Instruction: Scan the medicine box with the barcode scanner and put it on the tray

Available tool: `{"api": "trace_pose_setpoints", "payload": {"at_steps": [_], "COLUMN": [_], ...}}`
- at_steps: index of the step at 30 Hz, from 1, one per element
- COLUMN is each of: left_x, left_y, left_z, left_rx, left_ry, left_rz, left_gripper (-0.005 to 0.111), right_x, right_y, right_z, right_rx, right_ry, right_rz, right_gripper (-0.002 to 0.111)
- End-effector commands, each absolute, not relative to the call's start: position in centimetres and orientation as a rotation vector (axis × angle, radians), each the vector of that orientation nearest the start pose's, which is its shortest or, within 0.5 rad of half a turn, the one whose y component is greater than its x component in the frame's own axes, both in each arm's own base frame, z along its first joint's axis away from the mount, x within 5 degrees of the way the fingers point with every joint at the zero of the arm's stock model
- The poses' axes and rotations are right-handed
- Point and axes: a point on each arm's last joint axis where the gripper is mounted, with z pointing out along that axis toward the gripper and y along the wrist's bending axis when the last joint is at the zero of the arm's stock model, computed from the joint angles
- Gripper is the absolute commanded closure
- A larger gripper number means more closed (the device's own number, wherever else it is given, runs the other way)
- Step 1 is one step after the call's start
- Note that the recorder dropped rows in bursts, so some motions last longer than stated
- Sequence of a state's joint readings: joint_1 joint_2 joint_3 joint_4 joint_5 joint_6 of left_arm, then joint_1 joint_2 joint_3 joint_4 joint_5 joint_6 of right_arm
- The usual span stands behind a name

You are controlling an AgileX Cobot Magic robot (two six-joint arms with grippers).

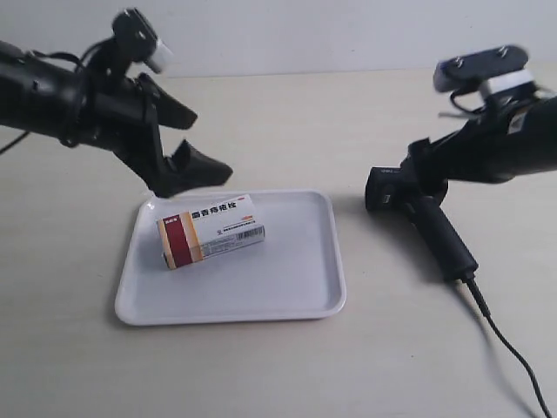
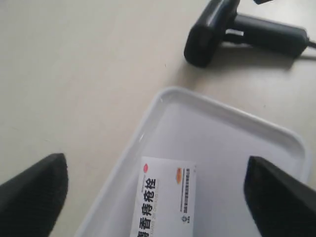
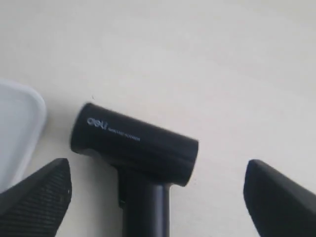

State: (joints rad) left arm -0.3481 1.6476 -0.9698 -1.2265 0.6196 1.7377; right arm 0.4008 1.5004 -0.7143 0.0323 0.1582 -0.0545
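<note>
- My left hand [image 2: 155, 190] hovers spread wide over the medicine box [image 1: 211, 231], which lies flat in the tray [image 1: 296, 287].
- My right hand [image 3: 158, 197] gapes over the barcode scanner [image 3: 136, 143] on the tabletop [image 1: 287, 122].

A pale beige table [image 1: 287, 122] fills the exterior view, smooth and matte. Two things lie directly on it. A white rectangular tray [image 1: 296, 287] with rounded corners and a low rim sits flat toward the view's left of centre. A black scanner [image 1: 418, 218] lies on its side just beside the tray, toward the view's right, its blocky head nearest the tray and its long handle angling away. A thin black cable [image 1: 513, 357] trails from the handle across the table to the picture's edge.
</note>
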Motion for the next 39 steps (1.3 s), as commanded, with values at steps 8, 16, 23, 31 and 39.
{"api": "trace_pose_setpoints", "payload": {"at_steps": [8, 16, 23, 31, 39], "left_x": [20.6, 13.1, 8.1, 6.3, 6.2], "left_y": [-11.9, -5.8, -3.7, -3.8, -3.7], "left_z": [30.8, 25.5, 20.9, 19.6, 19.7], "left_rx": [0.924, 0.392, 0.285, 0.347, 0.391], "left_ry": [1.895, 1.87, 1.796, 1.721, 1.692], "left_rz": [-0.541, -0.347, -0.395, -0.457, -0.393], "left_gripper": [0.104, 0.104, 0.104, 0.104, 0.104], "right_x": [13.4, 7.6, 6.9, 6.9, 6.9], "right_y": [5.7, 3.2, 2.9, 2.9, 2.9], "right_z": [35.6, 29.2, 24.6, 24.3, 24.3], "right_rx": [-0.284, -0.258, -0.23, -0.24, -0.241], "right_ry": [1.638, 1.508, 1.584, 1.616, 1.616], "right_rz": [0.35, 0.363, 0.395, 0.388, 0.388], "right_gripper": [0.103, 0.108, 0.108, 0.108, 0.108]}}
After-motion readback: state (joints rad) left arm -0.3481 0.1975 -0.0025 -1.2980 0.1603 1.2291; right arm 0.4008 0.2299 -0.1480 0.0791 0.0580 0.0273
